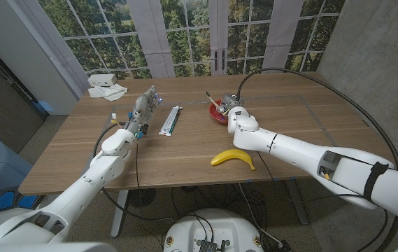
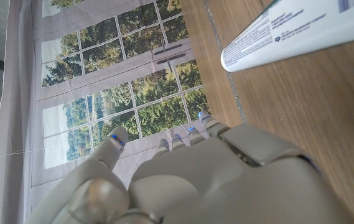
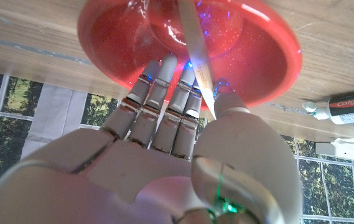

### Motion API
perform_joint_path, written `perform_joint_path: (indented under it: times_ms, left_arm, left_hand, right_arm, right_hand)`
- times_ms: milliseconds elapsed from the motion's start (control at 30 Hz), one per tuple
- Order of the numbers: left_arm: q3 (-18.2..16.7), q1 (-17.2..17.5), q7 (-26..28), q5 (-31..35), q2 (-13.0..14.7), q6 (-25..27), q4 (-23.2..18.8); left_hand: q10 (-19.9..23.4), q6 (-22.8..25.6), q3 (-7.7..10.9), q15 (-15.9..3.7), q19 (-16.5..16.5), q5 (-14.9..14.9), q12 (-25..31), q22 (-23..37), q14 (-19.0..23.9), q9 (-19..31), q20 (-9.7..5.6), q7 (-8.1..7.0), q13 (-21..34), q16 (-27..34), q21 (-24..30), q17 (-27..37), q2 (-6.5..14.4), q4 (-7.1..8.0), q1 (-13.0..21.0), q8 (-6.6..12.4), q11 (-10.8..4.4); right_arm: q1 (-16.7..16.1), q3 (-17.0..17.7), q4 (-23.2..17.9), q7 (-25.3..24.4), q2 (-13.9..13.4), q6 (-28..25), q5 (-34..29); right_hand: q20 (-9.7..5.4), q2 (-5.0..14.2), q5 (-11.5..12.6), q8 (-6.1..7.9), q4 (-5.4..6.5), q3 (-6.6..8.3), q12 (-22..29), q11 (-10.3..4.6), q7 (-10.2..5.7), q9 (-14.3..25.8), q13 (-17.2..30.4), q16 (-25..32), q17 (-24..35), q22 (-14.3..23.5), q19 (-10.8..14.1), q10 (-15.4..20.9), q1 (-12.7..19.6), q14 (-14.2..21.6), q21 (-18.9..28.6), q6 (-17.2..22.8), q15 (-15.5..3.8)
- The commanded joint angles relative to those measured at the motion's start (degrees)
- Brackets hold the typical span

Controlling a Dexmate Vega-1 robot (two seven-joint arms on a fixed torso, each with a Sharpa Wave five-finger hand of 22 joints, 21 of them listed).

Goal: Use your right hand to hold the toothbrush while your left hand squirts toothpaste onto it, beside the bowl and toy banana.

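Both arms extended; left hand [image 1: 143, 110] empty, right hand [image 1: 231, 106] pinching.

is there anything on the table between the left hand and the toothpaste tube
Nothing visible. In the head view the left hand sits just to the robot's left of the toothpaste tube, with only bare wooden table between them. The left wrist view shows the same open wood between them.

We read one brand name only: "Colgate", in white letters on the red part of the toothpaste tube [image 3: 353, 106], as it showed in the right wrist view. In the left wrist view the same tube [image 2: 295, 31] carried a block of small dark print on its white end, too fine for us to make out. We found no other words or numbers.
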Motion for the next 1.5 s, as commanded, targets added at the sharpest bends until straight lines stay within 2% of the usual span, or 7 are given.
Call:
perform_joint_path:
  times_ms: [33, 567, 633, 867, 1200, 1300, 1500]
  left_arm:
    - [0.0, -0.1, 0.3, 0.5, 0.0, -0.4, 0.1]
    - [0.2, 0.4, 3.1, 2.6, 0.8, -0.1, -1.5]
    - [0.2, 0.5, 3.5, 2.8, 0.9, 0.0, -1.7]
    - [0.2, 0.7, 4.1, 3.2, 1.1, 0.2, -2.2]
    - [0.1, 1.6, 5.8, 4.4, 2.0, 0.7, -4.0]
    - [0.0, 2.1, 6.6, 4.7, 2.4, 1.1, -4.9]
    - [-0.2, 3.5, 9.9, 6.6, 3.7, 2.8, -7.9]
  left_hand:
    - [-3.5, -0.3, 0.22, -4.47, 0.1, 0.2, -0.1, 0.3, -2.1, 0.3, -5.10, 0.41, 0.2, -0.1, -0.2, 0.1, 4.3, -0.32, -0.4, 0.12, 0.40]
    - [-2.6, 0.4, -0.17, -4.21, 0.5, -0.1, 0.2, 0.2, -1.2, 0.3, -4.99, 0.78, 0.2, 0.0, -0.3, -0.1, 3.4, -1.77, 0.2, 0.33, 0.51]
    - [-2.2, 0.6, -0.28, -4.22, 0.6, -0.2, 0.3, 0.2, -1.1, 0.3, -4.95, 0.92, 0.2, 0.0, -0.4, -0.1, 3.2, -2.09, 0.3, 0.40, 0.52]
    - [-1.9, 1.1, -0.56, -4.09, 0.8, -0.4, 0.3, 0.1, -0.7, 0.3, -4.77, 0.84, 0.2, 0.1, -0.5, -0.1, 2.5, -3.10, 0.6, 0.48, 0.63]
    - [-1.8, 1.1, -0.65, -4.13, 0.9, -0.6, 0.3, 0.1, -0.7, 0.3, -4.71, 0.76, 0.2, 0.0, -0.6, -0.1, 2.3, -4.00, 1.0, 0.40, 0.74]
    - [-1.8, 1.1, -0.76, -4.19, 0.8, -0.8, 0.2, 0.1, -0.8, 0.3, -4.82, 0.65, 0.2, -0.1, -0.7, -0.1, 2.0, -4.50, 1.1, 0.38, 0.65]
    - [-1.7, 1.0, -0.89, -3.55, 0.7, -1.4, 0.2, 0.0, -0.3, 0.3, -4.38, 0.74, 0.3, 0.0, -1.0, -0.1, 0.9, -6.61, 1.9, 0.42, 0.35]
  right_arm:
    - [-1.7, 1.8, -2.7, -1.1, -1.8, 2.6, -2.0]
    - [-3.0, 3.2, -5.7, -0.1, -3.1, 3.9, -5.3]
    - [-3.2, 3.3, -6.2, -0.1, -3.4, 4.3, -5.7]
    - [-4.2, 4.1, -8.0, -0.4, -4.1, 5.4, -7.3]
    - [-5.5, 5.3, -10.3, 0.0, -4.7, 6.7, -9.0]
    - [-5.9, 5.7, -11.2, 0.3, -5.0, 7.1, -9.6]
    - [-6.5, 6.4, -13.1, 1.2, -5.5, 7.6, -10.5]
  right_hand:
    - [-1.41, 0.72, 0.5, 0.26, -0.02, 0.51, 0.7, -0.02, 0.24, 0.2, 0.7, 0.7, 0.7, 0.3, 0.2, 1.2, 1.7, 1.5, 0.6, 0.9, -8.18]
    - [-1.58, 0.82, 0.5, 0.25, 0.10, 0.61, 2.1, -0.01, 0.92, 0.4, 2.2, 1.8, 2.4, 0.5, 0.4, 2.8, 3.0, 3.3, 1.6, 1.4, -8.10]
    - [-1.62, 0.83, 0.5, 0.14, 0.14, 0.67, 3.0, -0.24, 1.10, 0.4, 2.8, 1.8, 2.8, 0.5, 0.3, 4.2, 3.3, 3.6, 1.9, 1.4, -8.07]
    - [-1.97, 0.90, 0.4, -0.06, 0.18, 0.61, 3.9, -1.33, 1.51, 0.6, 4.0, 2.5, 3.9, 0.6, 0.4, 4.5, 3.9, 4.6, 2.5, 1.4, -8.17]
    - [-2.71, 0.92, 0.1, -0.07, 0.74, 0.28, 5.1, -1.90, 0.93, 0.8, 5.7, 2.5, 5.1, 0.8, 1.0, 4.6, 4.0, 4.9, 3.6, 1.9, -7.91]
    - [-2.69, 0.94, 0.1, -0.02, 0.80, 0.26, 5.3, -1.92, 0.92, 0.8, 6.1, 2.4, 5.3, 0.8, 1.0, 4.6, 4.1, 5.0, 3.8, 2.2, -7.97]
    - [-2.66, 0.90, 0.1, -0.07, 0.91, 0.13, 5.8, -1.92, 0.94, 0.9, 6.9, 2.3, 5.8, 0.9, 0.8, 4.5, 4.1, 5.1, 4.2, 2.3, -7.93]
